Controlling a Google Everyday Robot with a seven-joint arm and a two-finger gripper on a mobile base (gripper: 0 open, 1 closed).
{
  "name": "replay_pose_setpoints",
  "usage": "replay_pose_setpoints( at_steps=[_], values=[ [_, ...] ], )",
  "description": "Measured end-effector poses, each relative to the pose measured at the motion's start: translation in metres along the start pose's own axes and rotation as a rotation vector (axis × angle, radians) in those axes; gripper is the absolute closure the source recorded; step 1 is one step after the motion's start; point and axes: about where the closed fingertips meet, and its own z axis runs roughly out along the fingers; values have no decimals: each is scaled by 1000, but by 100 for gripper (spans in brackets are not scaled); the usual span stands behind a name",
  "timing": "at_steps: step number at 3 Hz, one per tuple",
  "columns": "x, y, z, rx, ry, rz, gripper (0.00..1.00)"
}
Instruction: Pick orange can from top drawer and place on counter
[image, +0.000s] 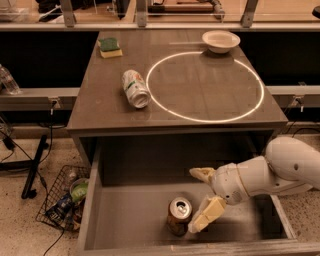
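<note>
The orange can (178, 216) stands upright in the open top drawer (130, 220), near its front middle, silver top up. My gripper (202, 200) is open inside the drawer, just right of the can. One cream finger (206, 215) is close beside the can's right side, the other finger (201, 173) is further back. The white arm (280, 172) comes in from the right. The counter (100, 105) with its glowing white circle (205, 85) lies behind and above the drawer.
A white and green can (135, 88) lies on its side on the counter, left of the circle. A green and yellow sponge (110, 47) sits at the back left, a white bowl (220, 40) at the back right. A wire basket (62, 202) with rubbish stands on the floor at the left.
</note>
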Motion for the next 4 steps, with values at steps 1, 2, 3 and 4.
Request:
replay_pose_setpoints(
  at_steps=[1,2,3,4],
  values=[
    [3,3,18,-16,-51,20,0],
    [7,5,27,-26,-110,35,4],
    [5,10,37,-36,-170,44,22],
    [-1,19,44,-48,-209,62,45]
  ],
)
